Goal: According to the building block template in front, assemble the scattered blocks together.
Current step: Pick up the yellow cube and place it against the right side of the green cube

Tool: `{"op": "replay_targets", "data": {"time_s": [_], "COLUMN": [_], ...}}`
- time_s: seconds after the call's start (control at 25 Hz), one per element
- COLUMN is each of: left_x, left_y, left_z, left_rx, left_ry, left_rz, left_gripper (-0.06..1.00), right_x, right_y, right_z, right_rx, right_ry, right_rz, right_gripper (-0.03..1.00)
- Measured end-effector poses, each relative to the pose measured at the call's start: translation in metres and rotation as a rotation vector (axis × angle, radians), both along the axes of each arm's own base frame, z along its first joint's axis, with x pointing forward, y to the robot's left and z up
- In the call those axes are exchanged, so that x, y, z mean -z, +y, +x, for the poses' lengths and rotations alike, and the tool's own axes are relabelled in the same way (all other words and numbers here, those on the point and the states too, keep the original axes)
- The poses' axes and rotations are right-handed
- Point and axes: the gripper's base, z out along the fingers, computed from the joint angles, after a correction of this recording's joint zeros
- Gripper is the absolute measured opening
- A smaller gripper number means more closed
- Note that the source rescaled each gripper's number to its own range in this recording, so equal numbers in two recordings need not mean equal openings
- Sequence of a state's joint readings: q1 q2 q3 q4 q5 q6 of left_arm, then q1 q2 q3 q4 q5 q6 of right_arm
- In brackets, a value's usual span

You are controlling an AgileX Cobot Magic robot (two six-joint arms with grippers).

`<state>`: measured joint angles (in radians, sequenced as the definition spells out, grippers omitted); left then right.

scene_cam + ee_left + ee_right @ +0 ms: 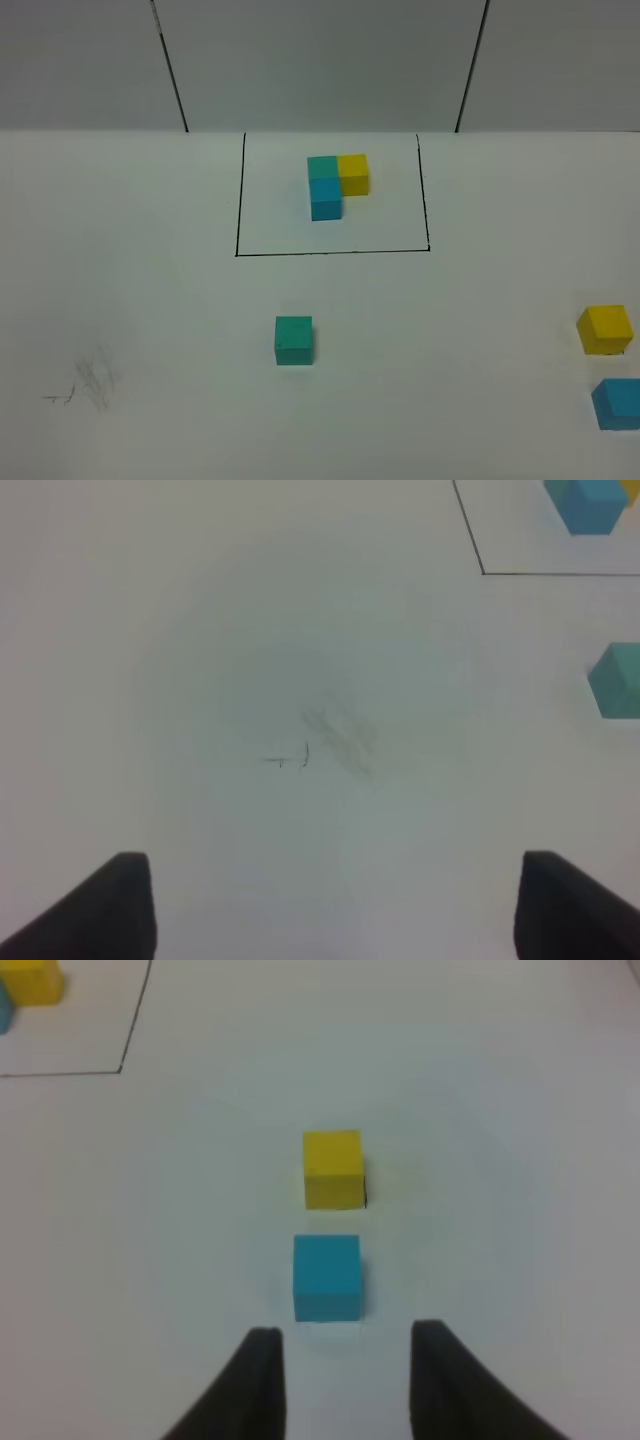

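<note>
White table [520, 1160] is carrying the blue cube [326, 1275] just ahead of the released right gripper [347, 1332]; the released left gripper [335, 858] is hanging well left.

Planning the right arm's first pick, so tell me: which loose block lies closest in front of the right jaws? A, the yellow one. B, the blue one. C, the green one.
B: the right wrist view shows the blue block nearest, with the yellow block just beyond it.

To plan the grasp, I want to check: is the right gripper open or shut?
Open. The right gripper shows two fingers apart, nothing between them, near the sky-blue block.
</note>
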<state>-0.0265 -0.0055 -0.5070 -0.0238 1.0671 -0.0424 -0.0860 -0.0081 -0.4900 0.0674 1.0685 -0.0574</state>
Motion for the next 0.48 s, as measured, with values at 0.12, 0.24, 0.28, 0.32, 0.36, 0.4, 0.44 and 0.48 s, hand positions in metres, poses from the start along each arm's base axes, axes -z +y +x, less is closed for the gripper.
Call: {"op": "replay_targets", "data": {"time_s": [0.12, 0.24, 0.28, 0.32, 0.36, 0.4, 0.44, 0.48], "left_x": [0.0, 0.0, 0.0, 0.0, 0.0, 0.0, 0.0, 0.0], "left_y": [0.0, 0.0, 0.0, 0.0, 0.0, 0.0, 0.0, 0.0], "left_z": [0.0, 0.0, 0.0, 0.0, 0.0, 0.0, 0.0, 0.0], "left_rx": [0.0, 0.0, 0.0, 0.0, 0.0, 0.0, 0.0, 0.0], "left_ry": [0.0, 0.0, 0.0, 0.0, 0.0, 0.0, 0.0, 0.0], "left_rz": [0.0, 0.0, 0.0, 0.0, 0.0, 0.0, 0.0, 0.0], "left_gripper": [0.6, 0.6, 0.6, 0.6, 0.6, 0.6, 0.6, 0.6], "right_x": [0.0, 0.0, 0.0, 0.0, 0.0, 0.0, 0.0, 0.0], "right_y": [0.0, 0.0, 0.0, 0.0, 0.0, 0.0, 0.0, 0.0], "right_z": [0.0, 0.0, 0.0, 0.0, 0.0, 0.0, 0.0, 0.0], "right_rx": [0.0, 0.0, 0.0, 0.0, 0.0, 0.0, 0.0, 0.0], "right_ry": [0.0, 0.0, 0.0, 0.0, 0.0, 0.0, 0.0, 0.0], "right_rz": [0.0, 0.0, 0.0, 0.0, 0.0, 0.0, 0.0, 0.0], "right_gripper": [0.0, 0.0, 0.0, 0.0, 0.0, 0.0, 0.0, 0.0]}}
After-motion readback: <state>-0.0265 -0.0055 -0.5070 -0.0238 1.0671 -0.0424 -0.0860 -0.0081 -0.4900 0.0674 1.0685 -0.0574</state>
